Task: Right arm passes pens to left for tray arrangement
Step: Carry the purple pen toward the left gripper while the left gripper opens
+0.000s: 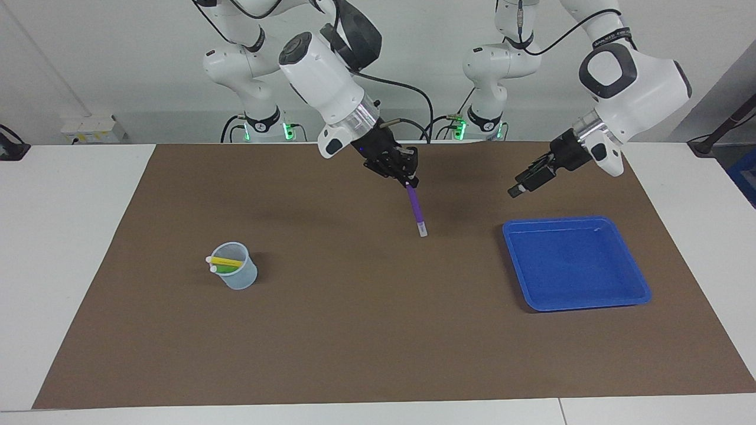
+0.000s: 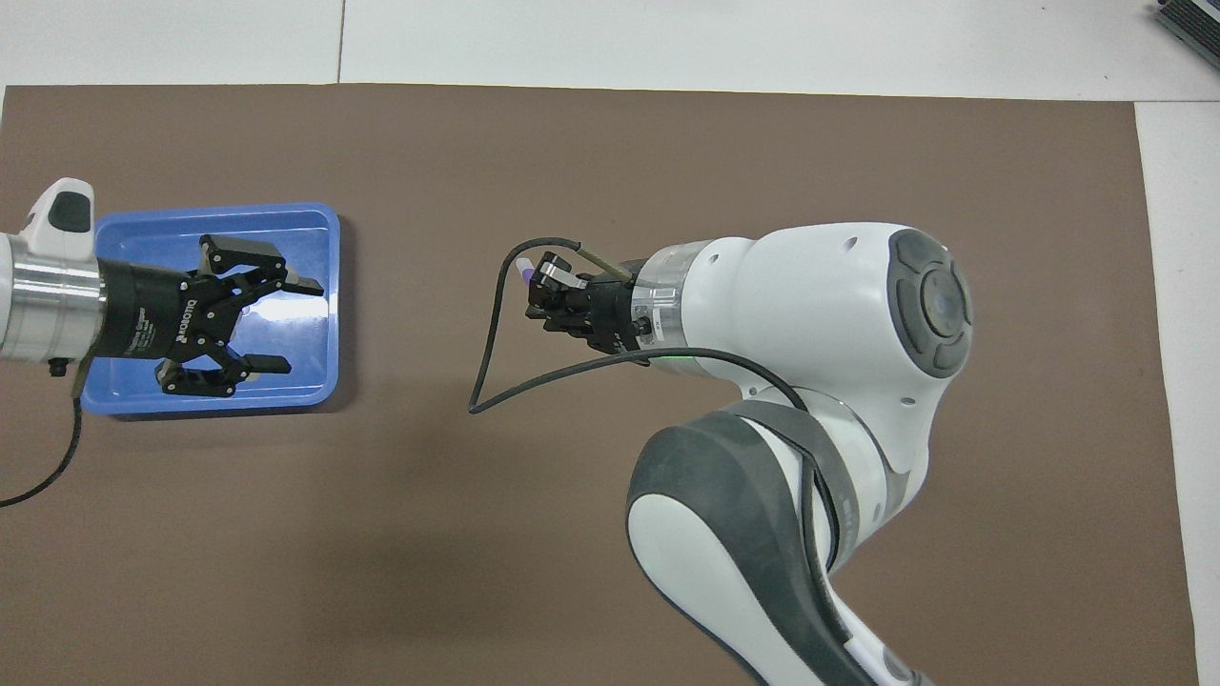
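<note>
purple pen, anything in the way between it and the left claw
Nothing visible. The purple pen hangs from the shut right claw over bare mat. The left claw, open in the overhead view, is raised over the mat near the blue tray. The cup with the other pens sits toward the right arm's end.

Probably lab: twin bench-mounted arms (image 1: pixel 331 82)

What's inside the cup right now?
The cup holds the yellow pen and the green pen, whitish ends poking over the rim. Their lower ends are blurred by the cup wall. The purple pen is in the right end effector.
</note>
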